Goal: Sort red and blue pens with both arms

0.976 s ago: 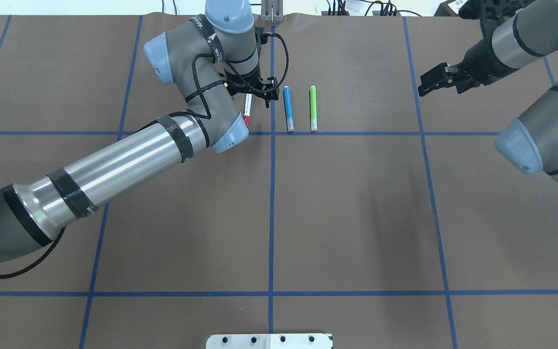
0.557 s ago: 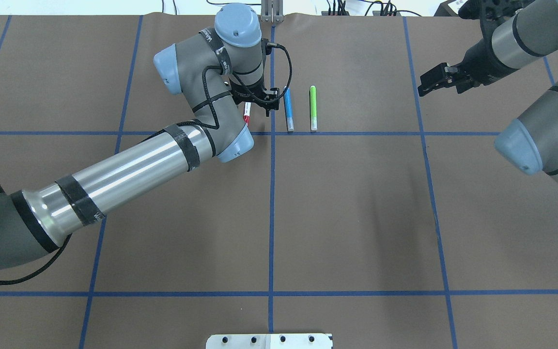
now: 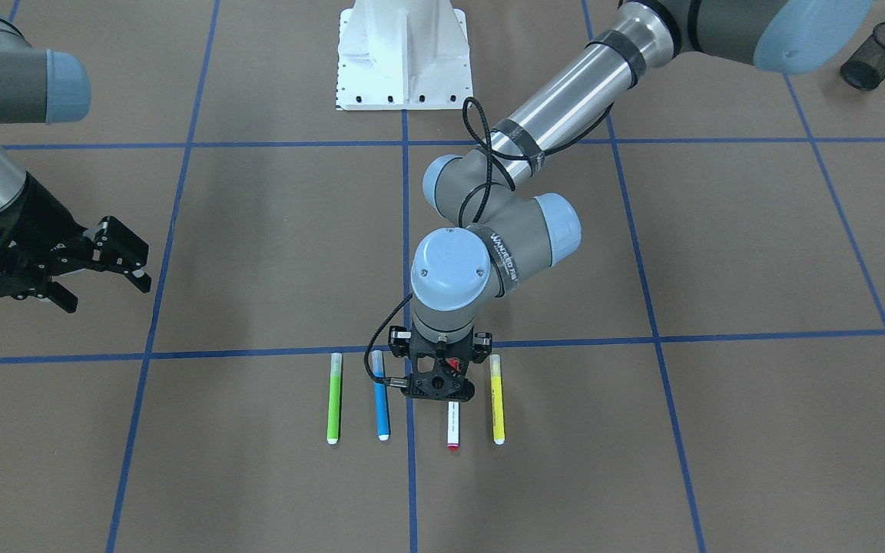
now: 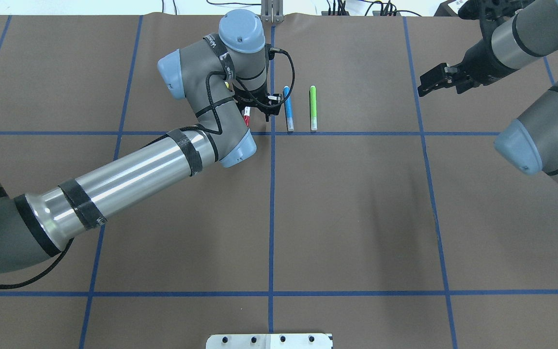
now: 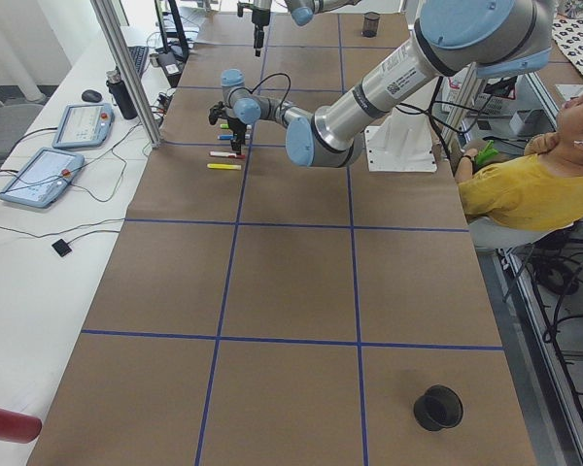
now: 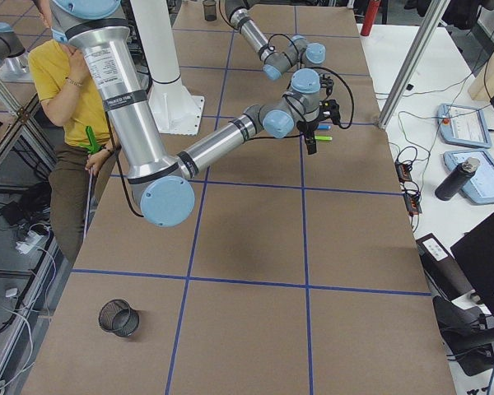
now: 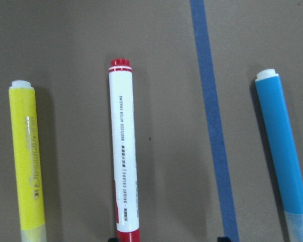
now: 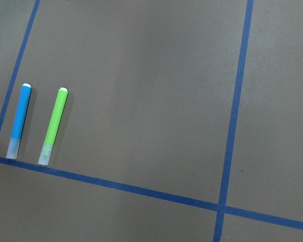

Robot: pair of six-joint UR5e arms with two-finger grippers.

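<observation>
The red pen (image 7: 124, 161), white-barrelled with a red cap, lies flat on the brown table between a yellow marker (image 7: 29, 166) and the blue pen (image 7: 283, 156). My left gripper (image 3: 442, 384) hangs straight down over the red pen's (image 3: 452, 426) capped end, open. Only the two fingertips show at the bottom edge of the left wrist view, apart from each other, with the pen near one of them. Its wrist hides most of the red pen (image 4: 247, 116) from overhead. The blue pen (image 4: 288, 109) lies just right of it. My right gripper (image 4: 422, 85) hovers open far to the right, holding nothing.
A green marker (image 4: 313, 107) lies beside the blue pen, and the yellow marker (image 3: 496, 399) lies on the red pen's other side. A black mesh cup (image 3: 880, 54) stands near the robot's left. The white base mount (image 3: 404, 61) sits between the arms. A person in yellow (image 5: 525, 184) sits nearby.
My left arm has come down, so its wrist now covers more of the red pen. The right arm and all the markers have stayed still.
</observation>
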